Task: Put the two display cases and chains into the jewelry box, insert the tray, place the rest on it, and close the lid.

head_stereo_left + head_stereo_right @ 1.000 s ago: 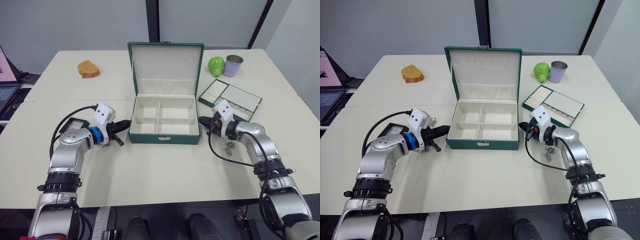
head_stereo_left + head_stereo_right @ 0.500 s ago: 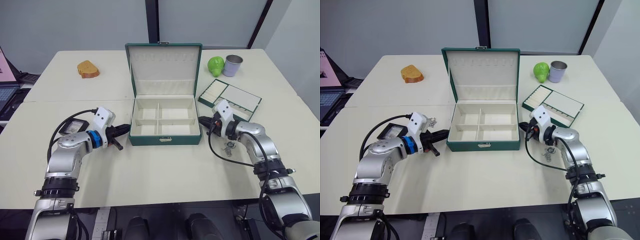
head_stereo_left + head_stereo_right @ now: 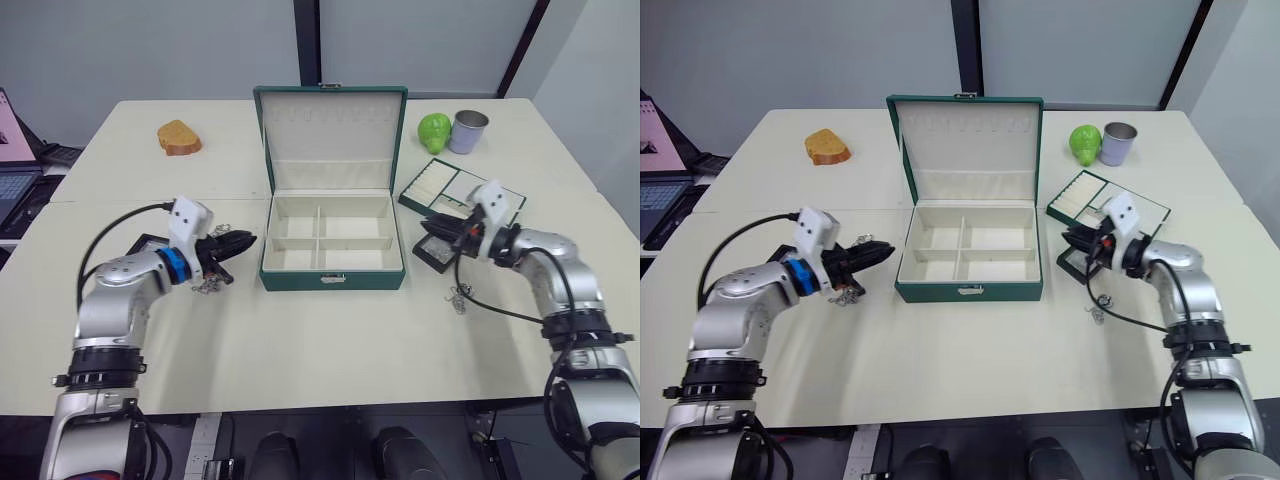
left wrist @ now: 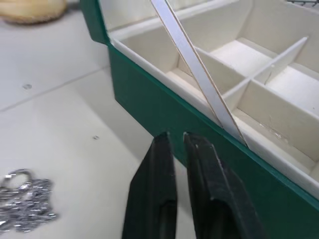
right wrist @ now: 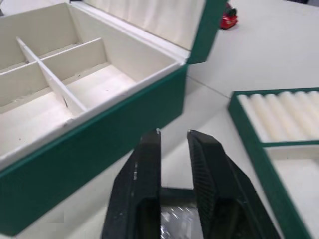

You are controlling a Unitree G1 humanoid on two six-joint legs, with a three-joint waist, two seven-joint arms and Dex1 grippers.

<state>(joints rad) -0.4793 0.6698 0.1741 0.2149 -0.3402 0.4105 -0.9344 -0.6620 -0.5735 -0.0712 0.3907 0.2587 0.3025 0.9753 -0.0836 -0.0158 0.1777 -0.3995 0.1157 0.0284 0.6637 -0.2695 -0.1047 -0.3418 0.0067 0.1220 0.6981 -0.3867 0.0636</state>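
We saw a dark green box (image 3: 333,281) with plain cream lining and a small silver clasp, its lid (image 3: 331,120) green-edged and cream inside. The tray (image 3: 458,190) had the same green rim and cream lining, ribbed in one part. Our left gripper (image 4: 179,144) and right gripper (image 5: 173,137) had black fingers. A display case (image 3: 1077,265) showed a black frame. Silvery chains (image 4: 22,201) lay on the pale cream table (image 3: 320,350). Farther back were a bright green fruit-like thing (image 3: 433,131), a grey-lilac cup (image 3: 466,131) and an orange-brown lump (image 3: 178,138).
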